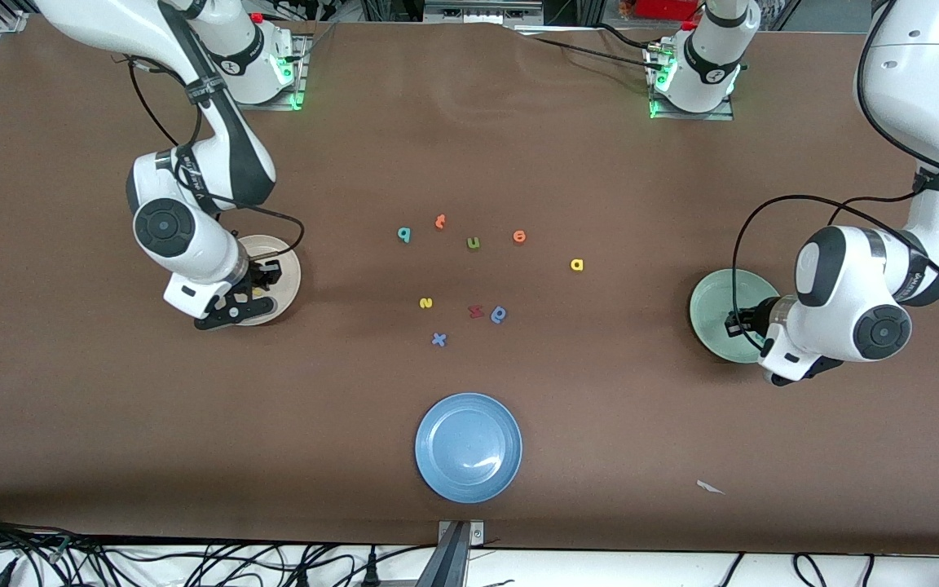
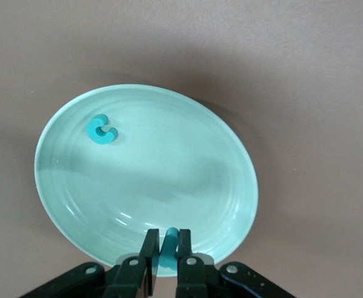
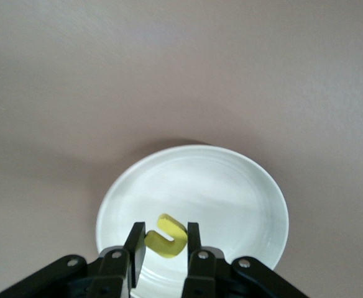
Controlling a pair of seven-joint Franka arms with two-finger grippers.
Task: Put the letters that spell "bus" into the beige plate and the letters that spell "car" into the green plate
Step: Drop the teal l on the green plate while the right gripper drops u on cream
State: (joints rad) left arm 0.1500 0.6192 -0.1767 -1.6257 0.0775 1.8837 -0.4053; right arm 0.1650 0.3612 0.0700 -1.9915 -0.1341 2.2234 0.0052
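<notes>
Front view shows the brown table with small foam letters scattered near its middle and three round plates around them. Toward the right arm's end sits the plain cream-beige plate, partly covered by the right gripper, which is over it. Toward the left arm's end sits the pale mint-green plate, with the left gripper over it. A bright blue plate lies nearest the front camera, well apart from both.

Among the loose letters, a yellow foam a lies toward the left arm's end of the group. A teal letter with a stem lies toward the right arm's end of it, and a yellow curled letter lies nearer the camera than that one. An olive-green u, two orange letters, a red letter, a blue rounded letter and a blue x lie among them.

In the left wrist view, the left gripper pinches a slim teal foam letter between narrow jaws above the green plate's rim; its shape cannot be told. A teal c lies in that plate.

In the right wrist view, the right gripper clamps a yellow foam u over the beige plate.
</notes>
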